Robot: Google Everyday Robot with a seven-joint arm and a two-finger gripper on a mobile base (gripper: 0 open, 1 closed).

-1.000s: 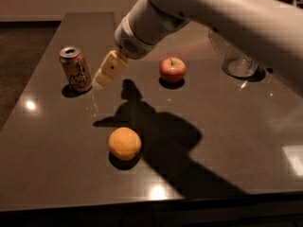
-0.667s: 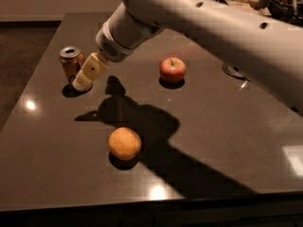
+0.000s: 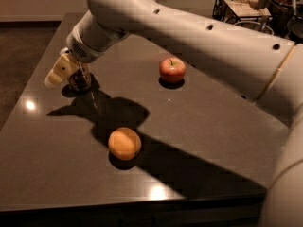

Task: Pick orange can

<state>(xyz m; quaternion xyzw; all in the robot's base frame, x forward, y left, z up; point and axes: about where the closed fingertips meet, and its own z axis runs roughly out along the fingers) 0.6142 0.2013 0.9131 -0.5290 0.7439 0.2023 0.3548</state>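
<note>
Dim light; claw (image 3: 67,74) at left of glossy table (image 3: 213,126) casts hard shadow.

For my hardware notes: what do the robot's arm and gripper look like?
The arm is off-white, made of thick rounded tubes with small dark round holes and a thin tan seam. The gripper, beside the orange can at far left, is pale cream. No cables show.

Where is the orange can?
Camera view, far left of the table: the orange can sits at the gripper, partly hidden by it, left of the apple.
</note>
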